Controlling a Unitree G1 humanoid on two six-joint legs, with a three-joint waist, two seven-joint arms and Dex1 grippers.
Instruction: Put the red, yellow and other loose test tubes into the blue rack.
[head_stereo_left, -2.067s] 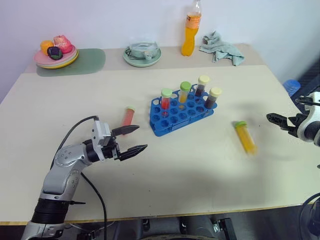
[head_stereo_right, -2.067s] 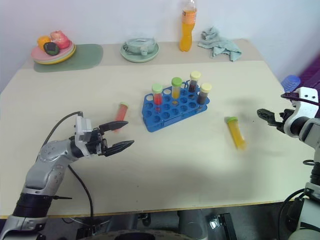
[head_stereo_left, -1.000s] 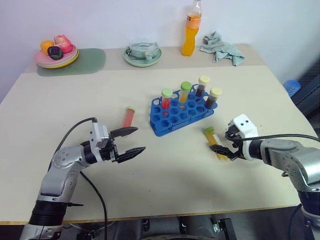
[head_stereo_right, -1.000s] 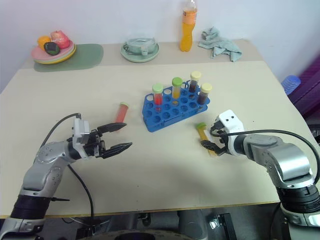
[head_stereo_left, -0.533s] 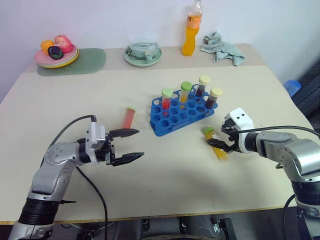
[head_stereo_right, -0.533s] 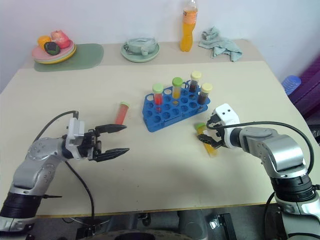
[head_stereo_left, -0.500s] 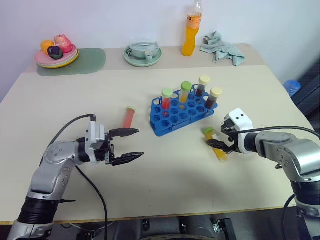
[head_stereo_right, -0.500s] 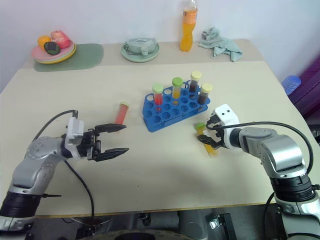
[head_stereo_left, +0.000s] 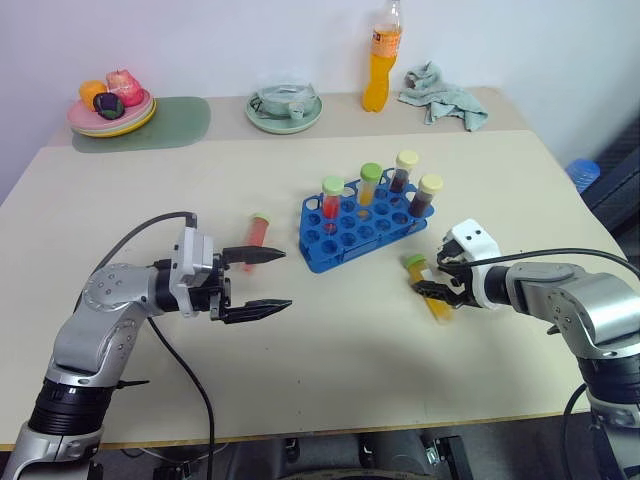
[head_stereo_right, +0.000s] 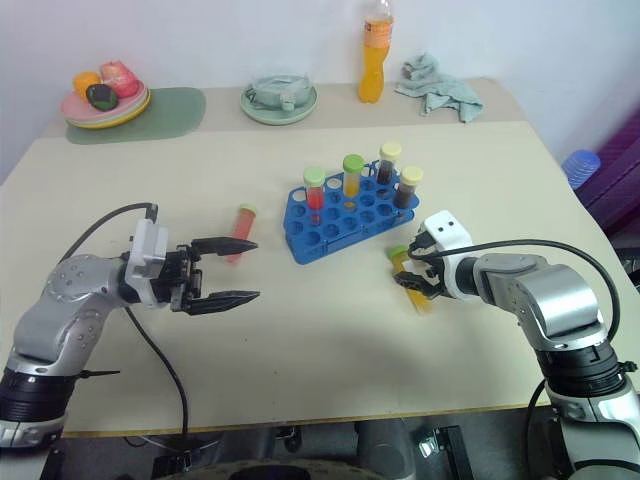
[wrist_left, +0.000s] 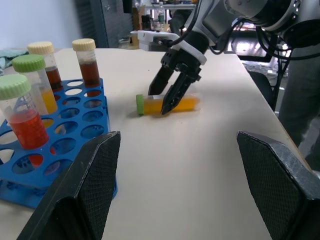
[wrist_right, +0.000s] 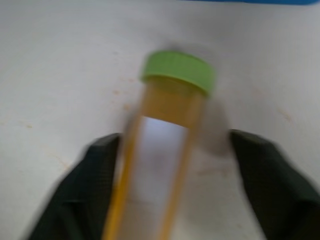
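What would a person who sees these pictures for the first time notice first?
Probably the blue rack in the middle of the table, with four capped tubes standing along its far side. Just to its right, the right gripper straddles a yellow test tube lying on the table. On the rack's other side lies a red test tube, and the left gripper hovers open nearby.

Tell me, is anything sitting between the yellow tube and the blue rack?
No, nothing visible. Bare table lies between the yellow tube, which the right gripper straddles, and the blue rack. The rack's near holes look empty.
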